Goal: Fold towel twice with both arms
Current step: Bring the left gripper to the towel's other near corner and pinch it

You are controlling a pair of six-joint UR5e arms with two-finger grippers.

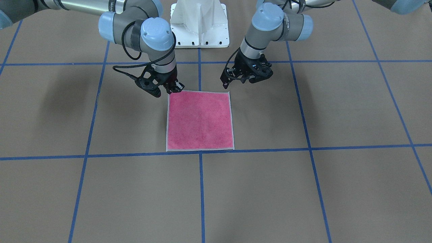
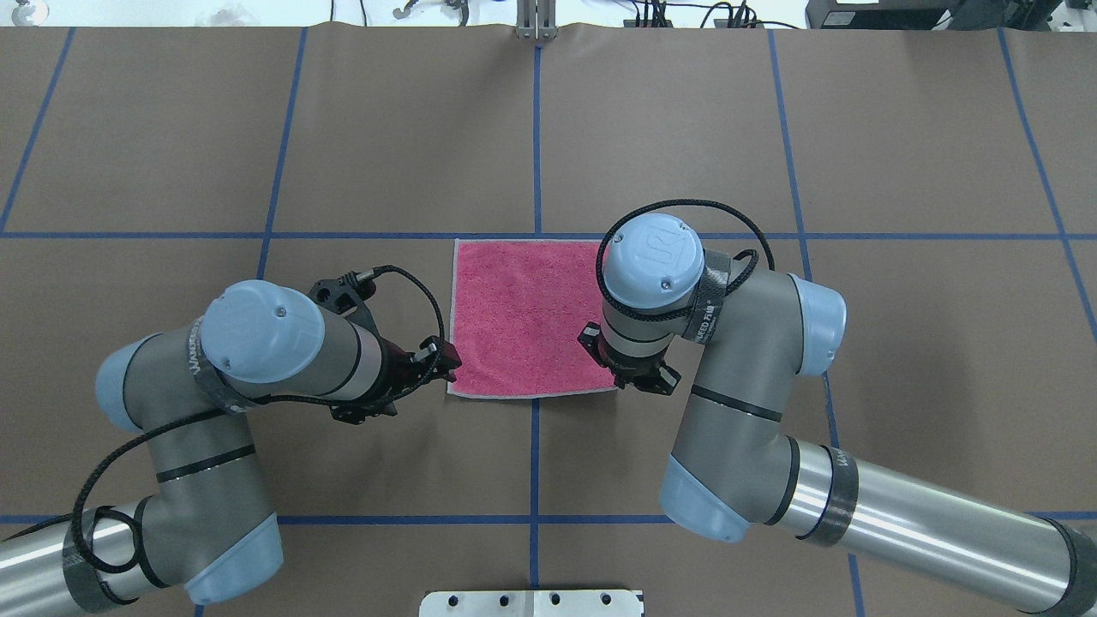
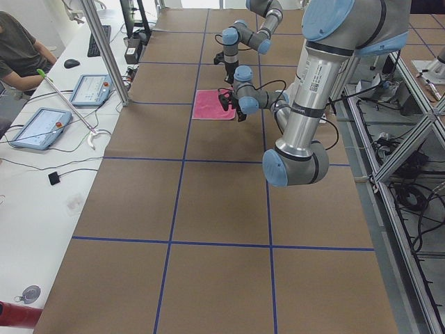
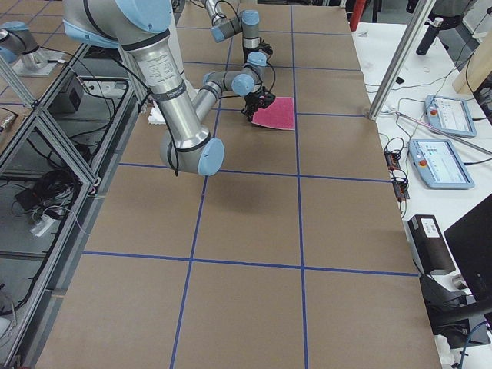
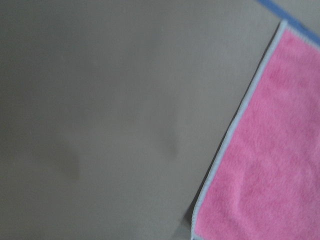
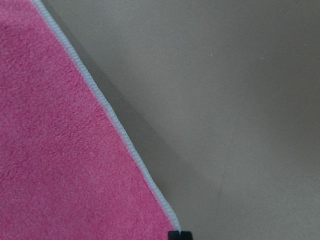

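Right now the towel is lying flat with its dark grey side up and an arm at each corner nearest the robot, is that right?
No. The towel lies flat with its pink side up, not dark grey, as the overhead exterior view shows. The rest holds.

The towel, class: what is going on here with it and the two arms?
The pink towel lies flat and unfolded on the table. The left end effector is at one robot-side corner, the right end effector at the other. Neither corner is lifted, so no fold has been made yet.
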